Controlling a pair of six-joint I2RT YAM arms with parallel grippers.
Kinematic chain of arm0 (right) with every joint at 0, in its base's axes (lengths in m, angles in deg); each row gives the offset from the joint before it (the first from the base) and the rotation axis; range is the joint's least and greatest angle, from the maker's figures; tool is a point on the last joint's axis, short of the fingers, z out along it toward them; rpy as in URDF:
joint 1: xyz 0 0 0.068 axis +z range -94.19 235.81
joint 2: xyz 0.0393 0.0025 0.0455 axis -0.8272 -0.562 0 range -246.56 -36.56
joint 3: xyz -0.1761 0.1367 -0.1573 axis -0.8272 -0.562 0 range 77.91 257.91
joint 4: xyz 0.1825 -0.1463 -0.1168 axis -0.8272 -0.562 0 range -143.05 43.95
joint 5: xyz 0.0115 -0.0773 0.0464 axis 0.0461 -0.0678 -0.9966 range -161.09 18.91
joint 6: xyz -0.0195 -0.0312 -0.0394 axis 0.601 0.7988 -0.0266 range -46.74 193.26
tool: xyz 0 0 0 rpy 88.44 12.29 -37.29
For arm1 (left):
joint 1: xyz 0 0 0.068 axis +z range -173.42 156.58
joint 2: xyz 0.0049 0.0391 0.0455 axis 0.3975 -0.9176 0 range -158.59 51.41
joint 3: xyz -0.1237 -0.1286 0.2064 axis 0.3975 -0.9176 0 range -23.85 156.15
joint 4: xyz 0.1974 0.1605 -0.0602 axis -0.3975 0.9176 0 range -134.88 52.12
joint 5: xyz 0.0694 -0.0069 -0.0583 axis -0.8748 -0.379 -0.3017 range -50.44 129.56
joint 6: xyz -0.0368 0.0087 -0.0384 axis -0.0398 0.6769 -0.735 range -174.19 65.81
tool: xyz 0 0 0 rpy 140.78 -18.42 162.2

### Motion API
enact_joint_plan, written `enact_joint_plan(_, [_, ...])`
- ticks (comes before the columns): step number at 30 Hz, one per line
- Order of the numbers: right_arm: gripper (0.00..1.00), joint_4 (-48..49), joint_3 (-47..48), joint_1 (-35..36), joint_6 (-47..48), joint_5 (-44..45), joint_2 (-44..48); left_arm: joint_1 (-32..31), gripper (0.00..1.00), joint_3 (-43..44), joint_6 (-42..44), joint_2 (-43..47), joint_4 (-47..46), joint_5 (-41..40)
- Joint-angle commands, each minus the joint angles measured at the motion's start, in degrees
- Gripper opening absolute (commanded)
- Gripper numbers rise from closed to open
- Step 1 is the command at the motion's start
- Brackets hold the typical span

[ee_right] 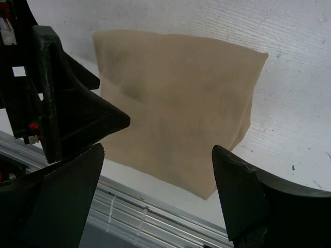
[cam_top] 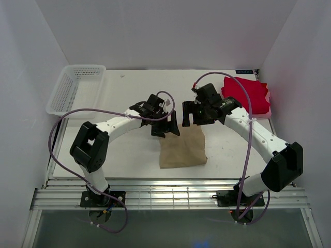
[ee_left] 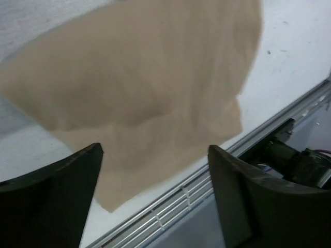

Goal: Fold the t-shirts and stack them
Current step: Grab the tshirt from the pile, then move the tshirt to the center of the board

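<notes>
Tan t-shirt [cam_top: 182, 149] is seen as a compact folded rectangle on the surface [cam_top: 129, 155], centre-front, its near edge close to the front rail. Red t-shirt [cam_top: 245, 93] is folded too, well apart at the far right corner, lying on something pink that can't be identified. White basket [cam_top: 75, 88] is at the far left, not involved.

Step in hand, as judged: folding looks done and stacking is left, so tan is to be picked up and put with red.

How it's best done:
- All layers should be pinched at the far edge, one corner per arm, so the fold isn't peeled open.
- Both grips should be closed together and the lift kept level, or the bundle may sag and unfold.
- Tan should be laid down squared to red's edges, and released only once it is supported.

Jaws:
- Left jaws are spread wide with nothing between them. They hover over the tan cloth [ee_left: 155, 93] and no contact is visible.
- Right jaws are spread wide and empty too, hanging above the far edge of the tan shirt [ee_right: 181, 103], clear of the cloth.
- The two sets of jaws are near each other but apart.
</notes>
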Motion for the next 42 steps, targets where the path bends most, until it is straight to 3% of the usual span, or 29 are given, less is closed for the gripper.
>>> enact_joint_plan(1, [0.9, 0.18, 0.94, 0.74, 0.56, 3.05, 2.67, 0.11, 0.98, 4.73, 0.26, 2.21, 0.25, -6.98])
enact_joint_plan(4, [0.93, 0.96, 1.38, 1.18, 2.48, 1.32, 3.19, 0.11, 0.98, 7.2, 0.97, 3.69, 2.18, -11.9])
enact_joint_plan(7, [1.0, 0.44, 1.12, 1.97, 3.98, -1.07, 1.27, 0.28, 0.98, 6.33, -0.53, 8.79, 4.38, -21.56])
enact_joint_plan(10, [1.0, 0.96, -2.04, 2.24, 4.34, -0.72, -1.63, 0.37, 0.97, 3.69, -2.1, 14.76, 6.66, -31.23])
enact_joint_plan(14, [1.0, 4.92, -5.12, 2.59, 4.16, -0.54, -5.67, 2.12, 0.98, -1.4, -3.42, 20.04, 8.07, -32.83])
enact_joint_plan(19, [1.0, 7.73, -1.8, 2.77, 4.42, 0.42, -14.88, 2.74, 0.98, -6.85, -6.41, 24.43, 9.04, -32.92])
enact_joint_plan(24, [0.89, 8.97, 4.01, 2.85, 6.09, 2.71, -23.07, 2.92, 0.98, -8.71, -7.12, 27.08, 9.74, -32.13])
enact_joint_plan(27, [0.71, 8.35, 7.17, 3.03, 6.71, 4.02, -27.21, 2.92, 0.98, -9.23, -6.77, 28.66, 10.8, -32.83])
enact_joint_plan(29, [0.41, 7.83, 8.93, 3.12, 7.06, 4.38, -28.44, 2.92, 0.98, -9.58, -6.68, 29.71, 11.59, -33.27])
enact_joint_plan(30, [0.14, 6.87, 9.63, 3.29, 7.15, 4.99, -28.36, 2.92, 0.98, -9.76, -6.68, 30.07, 11.76, -33.27])
enact_joint_plan(31, [0.08, 6.33, 10.43, 3.47, 7.15, 5.34, -28.18, 3.01, 0.98, -10.02, -6.68, 30.42, 12.11, -33.27])
enact_joint_plan(35, [0.08, 1.51, 18.67, 3.82, 8.2, 6.49, -26.69, 3.01, 0.98, -11.78, -7.29, 31.74, 12.2, -33.71])
enact_joint_plan(39, [0.08, -5.43, 35.43, 5.22, 8.21, 7.71, -23.01, 3.1, 0.97, -12.4, -9.05, 32.7, 12.12, -34.58])
enact_joint_plan(42, [0.08, -7.64, 38.29, 6.54, 6.72, 7.81, -18.89, 3.1, 0.98, -13.01, -9.23, 33.06, 11.15, -34.68])
